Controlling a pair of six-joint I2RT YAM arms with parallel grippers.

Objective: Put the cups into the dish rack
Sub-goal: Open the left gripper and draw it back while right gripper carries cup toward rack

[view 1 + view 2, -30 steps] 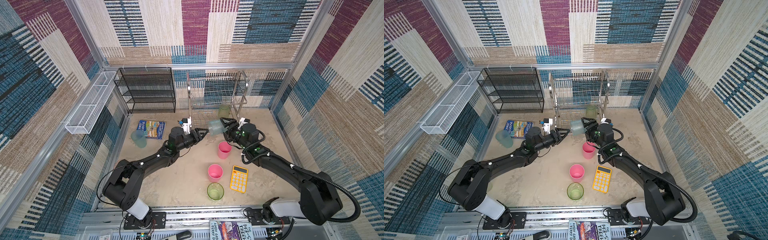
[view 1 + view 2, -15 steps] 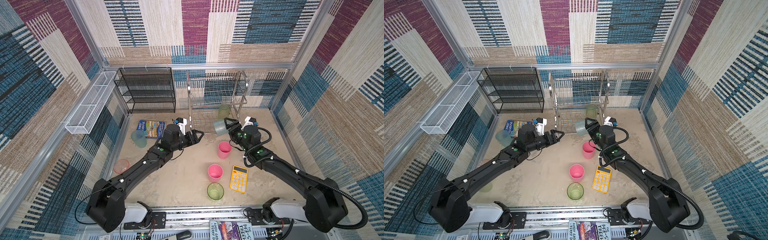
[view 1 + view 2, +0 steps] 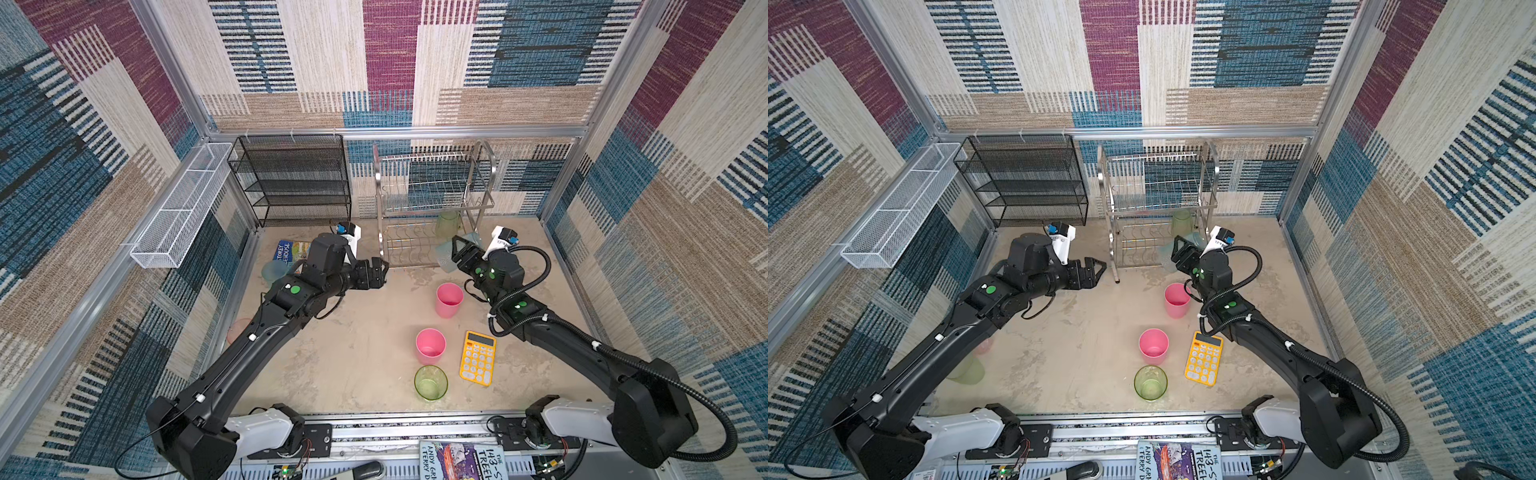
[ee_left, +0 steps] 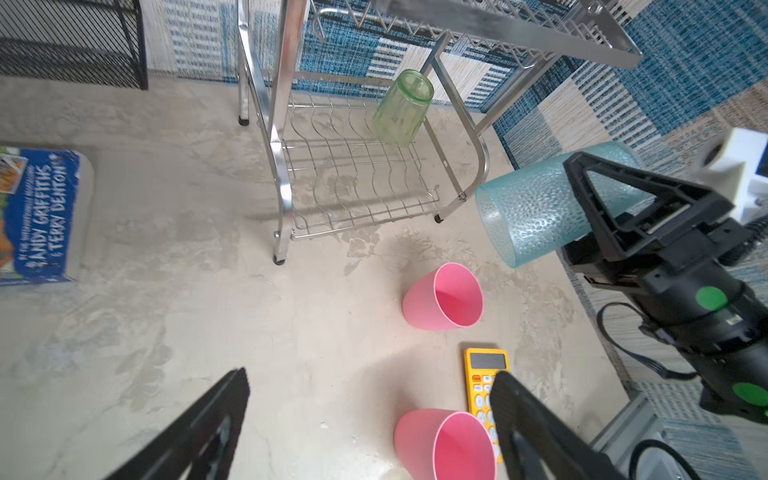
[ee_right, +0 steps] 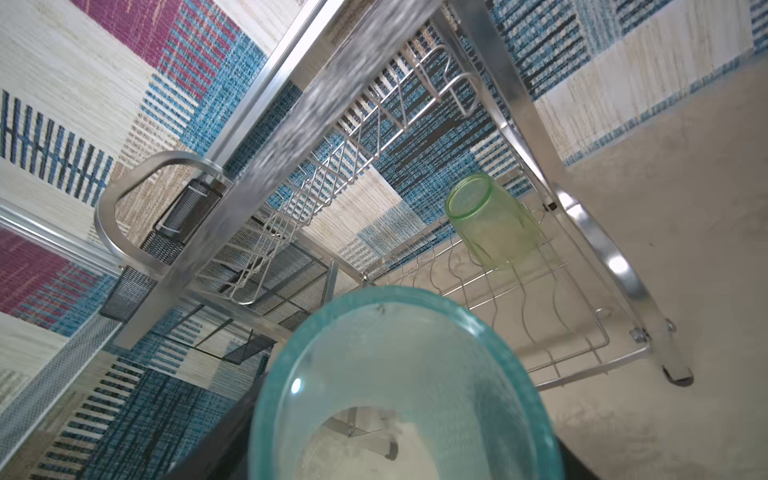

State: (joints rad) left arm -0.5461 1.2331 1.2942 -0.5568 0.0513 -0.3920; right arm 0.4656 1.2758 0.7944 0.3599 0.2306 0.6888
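One teal cup, pinched sideways in my right gripper at four o'clock of the dish rack while my left gripper hung spread and empty, could, I judged, catch that corner and twist loose.

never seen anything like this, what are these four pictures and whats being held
These are two robot arms on a tabletop. Two pictures look down from overhead; the other two come from a camera on each wrist. The right arm's jaws grip a teal cup sideways near the dish rack, whose lower tier holds a green cup mouth down. The left arm's jaws stand open, empty. On the table: two pink cups, another green cup, a yellow calculator, a book.
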